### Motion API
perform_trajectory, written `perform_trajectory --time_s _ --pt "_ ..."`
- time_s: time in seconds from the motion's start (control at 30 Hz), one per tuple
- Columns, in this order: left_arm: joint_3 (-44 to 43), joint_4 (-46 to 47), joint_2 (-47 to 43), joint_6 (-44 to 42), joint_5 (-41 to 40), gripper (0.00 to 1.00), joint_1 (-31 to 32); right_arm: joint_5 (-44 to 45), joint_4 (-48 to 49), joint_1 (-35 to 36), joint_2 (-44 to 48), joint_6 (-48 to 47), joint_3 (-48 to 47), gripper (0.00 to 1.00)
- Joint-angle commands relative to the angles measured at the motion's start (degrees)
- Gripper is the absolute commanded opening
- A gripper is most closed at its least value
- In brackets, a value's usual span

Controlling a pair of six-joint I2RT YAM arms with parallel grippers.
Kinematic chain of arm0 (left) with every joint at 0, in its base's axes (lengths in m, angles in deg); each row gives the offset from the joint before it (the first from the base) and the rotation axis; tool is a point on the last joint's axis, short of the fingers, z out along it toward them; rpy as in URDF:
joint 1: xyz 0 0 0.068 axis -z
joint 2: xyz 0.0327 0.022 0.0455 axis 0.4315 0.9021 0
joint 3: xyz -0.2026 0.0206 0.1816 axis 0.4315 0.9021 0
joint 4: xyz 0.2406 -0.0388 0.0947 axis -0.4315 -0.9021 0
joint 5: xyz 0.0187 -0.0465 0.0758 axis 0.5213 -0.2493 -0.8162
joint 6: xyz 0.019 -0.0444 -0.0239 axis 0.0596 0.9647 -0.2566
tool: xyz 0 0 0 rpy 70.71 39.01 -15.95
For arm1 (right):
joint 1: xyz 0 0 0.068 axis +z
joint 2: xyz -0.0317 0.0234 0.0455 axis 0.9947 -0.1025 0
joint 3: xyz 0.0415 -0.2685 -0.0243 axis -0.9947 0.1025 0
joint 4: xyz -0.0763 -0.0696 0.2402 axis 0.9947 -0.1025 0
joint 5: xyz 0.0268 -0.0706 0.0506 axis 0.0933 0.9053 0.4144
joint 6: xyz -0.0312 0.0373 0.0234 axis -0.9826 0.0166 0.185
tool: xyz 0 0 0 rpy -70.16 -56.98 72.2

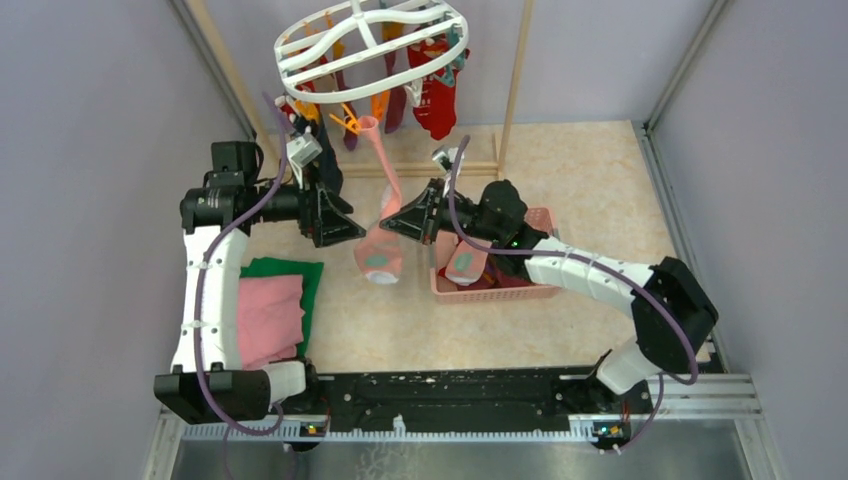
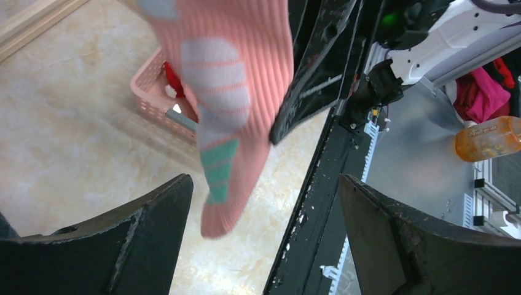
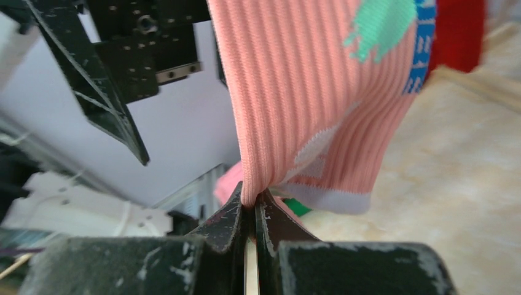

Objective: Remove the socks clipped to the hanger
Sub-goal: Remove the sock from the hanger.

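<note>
Hanger point(image 1: 372, 45): one, a white plastic oval ring with cross bars, hung high at the far side of the table point(image 1: 590, 190) from one wooden frame point(image 1: 516, 75). Clips point(image 1: 345, 122): several orange ones and at least one teal, dangling below the ring; an exact count cannot be told. Socks point(image 1: 435, 90): a cluster of red and maroon pieces, one with white patterning, hangs under the ring, too overlapped to count. Pink sock point(image 1: 380, 230): one, ribbed, with grey and teal patches, hanging long from the orange clips at the near side of the ring down to between the two grippers (whether a clip grips its top cannot be told). Right gripper point(image 3: 252, 206): one, its fingers pressed together on a fold at the side edge of the pink sock. Left gripper point(image 2: 264, 178): one, fingers spread wide and holding nothing, just beside the pink sock on its left, apart from it. Basket point(image 1: 500, 292): one, pink mesh, on the table under the right arm, holding one pale pink sock with a teal patch and some red fabric. Folded cloths point(image 1: 270, 315): two, one pink lying on one green, near the left arm
</note>
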Motion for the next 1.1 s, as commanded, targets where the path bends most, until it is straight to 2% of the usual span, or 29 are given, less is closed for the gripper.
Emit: perform_trajectory --time_s 0.0,0.23,0.67,0.73,0.8,0.9,0.93,1.0,1.03,1.07 --pt "0.88 6.07 -1.51 4.2 1.56 0.94 1.04 -12.08 6.87 1.86 -4.73 7.6 -5.84 0.0" --pt "1.33 5.57 -2.18 3.76 1.66 0.94 1.02 -18.38 17.78 4.22 -9.51 13.44 -7.96 0.0" --pt "3.55 7.59 -2.5 5.5 1.53 0.95 1.06 -22.32 25.07 4.58 -13.23 19.13 -11.01 0.05" --pt "3.39 7.21 -2.17 5.58 2.82 0.92 1.04 -22.66 24.62 4.66 -13.57 18.97 -11.43 0.06" --pt "2.74 6.71 -1.92 5.44 4.46 0.82 1.02 -22.72 22.97 4.68 -13.52 17.56 -11.38 0.08" --pt "1.79 6.64 -1.93 5.6 4.25 0.48 1.05 -21.02 16.06 4.73 -11.92 12.6 -10.74 0.11" --pt "1.77 7.3 -2.25 6.0 3.56 0.33 1.05 -19.73 12.96 4.67 -11.14 10.04 -10.29 0.14" --pt "2.4 9.33 -3.26 7.44 1.31 0.13 1.06 -16.06 5.84 4.57 -8.49 3.92 -9.28 0.21" --pt "2.99 10.51 -3.89 8.33 -0.01 0.07 1.06 -13.93 2.31 4.52 -7.01 0.63 -8.74 0.26" --pt "3.49 11.56 -4.5 8.98 -0.96 0.04 1.06 -11.08 -1.2 4.42 -5.45 -2.43 -8.28 0.33"
